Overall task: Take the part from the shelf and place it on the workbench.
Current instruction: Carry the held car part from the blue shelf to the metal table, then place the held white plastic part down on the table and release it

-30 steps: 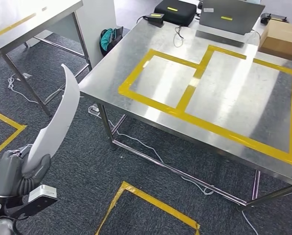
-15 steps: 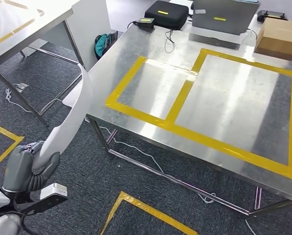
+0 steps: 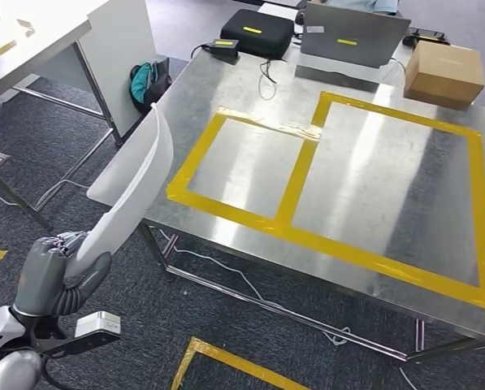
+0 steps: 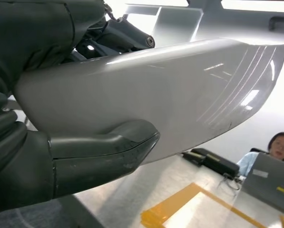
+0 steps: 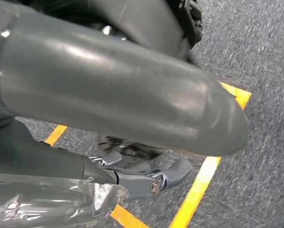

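Note:
My left hand point(image 3: 54, 278) is low at the left of the head view and grips the near end of the part point(image 3: 129, 191), a long, curved white plastic panel that rises up and to the right. Its far tip reaches the near-left corner of the steel workbench point(image 3: 380, 175), which is marked with yellow tape rectangles point(image 3: 295, 175). In the left wrist view the thumb and fingers of that hand point(image 4: 36, 156) clamp the glossy part point(image 4: 176, 90). My right hand point(image 5: 108, 104) hangs over the carpet, thumb and fingers spread with nothing between them.
At the workbench's far edge lie a black case point(image 3: 257, 32), a laptop point(image 3: 352, 34) and a cardboard box point(image 3: 445, 73). A second table point(image 3: 31, 36), a white panel point(image 3: 114, 61) and a teal bag point(image 3: 148, 81) stand at the left. Cables and yellow tape point(image 3: 227, 361) cross the carpet. A person point(image 4: 277, 147) sits beyond the bench.
The camera has moved: the workbench now sits further left and nearer. My left hand still holds the part, whose tip has come up to the bench's near-left corner.

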Tool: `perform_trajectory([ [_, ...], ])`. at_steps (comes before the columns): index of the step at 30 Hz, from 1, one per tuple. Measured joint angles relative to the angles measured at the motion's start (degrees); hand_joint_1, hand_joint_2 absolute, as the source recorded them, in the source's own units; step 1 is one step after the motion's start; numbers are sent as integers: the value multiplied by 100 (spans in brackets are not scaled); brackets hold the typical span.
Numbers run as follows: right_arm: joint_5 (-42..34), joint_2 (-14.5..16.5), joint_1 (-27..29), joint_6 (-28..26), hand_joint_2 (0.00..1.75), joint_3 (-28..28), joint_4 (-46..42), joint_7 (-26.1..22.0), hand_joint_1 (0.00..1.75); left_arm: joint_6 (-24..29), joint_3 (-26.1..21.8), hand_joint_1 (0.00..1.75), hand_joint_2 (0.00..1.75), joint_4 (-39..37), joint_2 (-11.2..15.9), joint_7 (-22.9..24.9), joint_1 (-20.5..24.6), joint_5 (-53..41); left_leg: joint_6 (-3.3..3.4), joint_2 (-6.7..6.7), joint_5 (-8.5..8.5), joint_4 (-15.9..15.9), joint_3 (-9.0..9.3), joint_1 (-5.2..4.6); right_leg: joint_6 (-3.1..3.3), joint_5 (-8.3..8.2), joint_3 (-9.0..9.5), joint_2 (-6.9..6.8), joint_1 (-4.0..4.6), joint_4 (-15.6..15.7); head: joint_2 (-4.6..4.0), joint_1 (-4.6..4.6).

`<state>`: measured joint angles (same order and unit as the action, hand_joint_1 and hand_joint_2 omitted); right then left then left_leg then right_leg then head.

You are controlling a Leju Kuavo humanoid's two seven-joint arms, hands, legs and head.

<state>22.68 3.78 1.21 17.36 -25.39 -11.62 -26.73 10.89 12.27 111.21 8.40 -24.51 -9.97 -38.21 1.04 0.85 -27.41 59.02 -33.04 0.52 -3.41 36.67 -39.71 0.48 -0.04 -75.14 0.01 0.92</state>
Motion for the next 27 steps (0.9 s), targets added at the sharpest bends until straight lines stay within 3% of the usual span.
perform_trajectory([
  [1,5,0,13,1,0,4,4,1,0,36,23,175,175,-1,8,-65,5,-7,3,32,-55,0,74,-8,11,-88,-68,-6,7,73,0,5],
  [2,11,0,23,4,0,9,9,1,0,70,51,175,175,-1,18,-130,13,-16,4,69,-113,-3,157,-16,39,-299,-48,-34,20,320,1,10],
  [4,27,-2,18,7,0,26,17,-1,0,114,111,175,175,-3,41,-224,33,-30,-9,152,-232,-8,302,-35,140,-848,115,-221,76,1012,1,12],
  [6,48,-6,-3,6,0,44,23,-3,0,143,160,175,175,-7,68,-281,53,-46,-65,232,-322,-32,410,-57,232,-1063,221,-367,126,1385,0,14],
  [8,61,-8,-14,3,0,53,26,-8,0,171,207,175,175,-11,93,-318,76,-63,-145,290,-323,-38,521,-70,295,-1068,295,-281,121,1467,-1,15],
  [10,66,-8,-17,1,0,59,26,-13,0,191,246,175,175,-18,117,-338,115,-71,-200,222,-359,92,553,-63,346,-1129,438,-151,77,1549,-1,-1],
  [12,68,-9,-33,-2,0,62,26,-13,0,201,269,175,175,-25,143,-345,158,-71,-244,61,-577,564,295,-44,372,-1130,538,-29,36,1589,-2,-30],
  [14,69,-10,-44,-2,0,64,26,-13,0,199,287,175,175,-38,162,-346,179,-69,-287,-23,-846,1180,-158,-21,383,-1099,555,113,19,1595,-3,-49],
  [15,71,-10,-43,-2,0,66,26,-13,0,193,299,175,175,-48,168,-341,186,-70,-304,-32,-881,1337,-325,-9,380,-1079,569,185,13,1594,-3,-55],
  [16,74,-10,-35,-1,0,69,26,-10,0,182,317,175,175,-62,171,-325,198,-71,-322,-38,-781,1309,-405,4,367,-1058,592,258,2,1593,-3,-54],
  [17,78,-10,-28,-1,0,75,27,-8,0,164,336,175,175,-76,173,-291,218,-76,-340,-56,-555,1099,-390,18,347,-1036,624,331,-13,1591,-3,-55],
  [19,78,-11,-21,5,0,87,28,2,0,108,370,175,175,-112,174,-162,295,-107,-377,-122,-42,412,-223,51,290,-985,684,441,-43,1579,-3,-69],
  [21,74,-14,-20,32,0,92,28,21,0,29,395,175,175,-173,174,21,427,-179,-334,-172,113,-2,-124,55,221,-941,690,499,-44,1578,-3,-101],
  [23,86,-15,-5,59,0,94,28,40,0,-39,407,175,175,-259,174,184,565,-243,-232,-178,98,-52,-112,42,151,-908,668,519,-41,1612,-3,-115],
  [25,109,-13,-2,68,0,98,28,51,0,-77,410,175,175,-344,174,271,681,-282,-150,-168,135,-70,-60,56,89,-837,646,389,-38,1545,-3,-96],
  [27,141,-9,-31,72,0,109,28,65,0,-121,413,175,175,-430,175,350,785,-333,-83,-143,117,-82,-4,63,38,-601,418,139,-31,1053,-3,-67],
])
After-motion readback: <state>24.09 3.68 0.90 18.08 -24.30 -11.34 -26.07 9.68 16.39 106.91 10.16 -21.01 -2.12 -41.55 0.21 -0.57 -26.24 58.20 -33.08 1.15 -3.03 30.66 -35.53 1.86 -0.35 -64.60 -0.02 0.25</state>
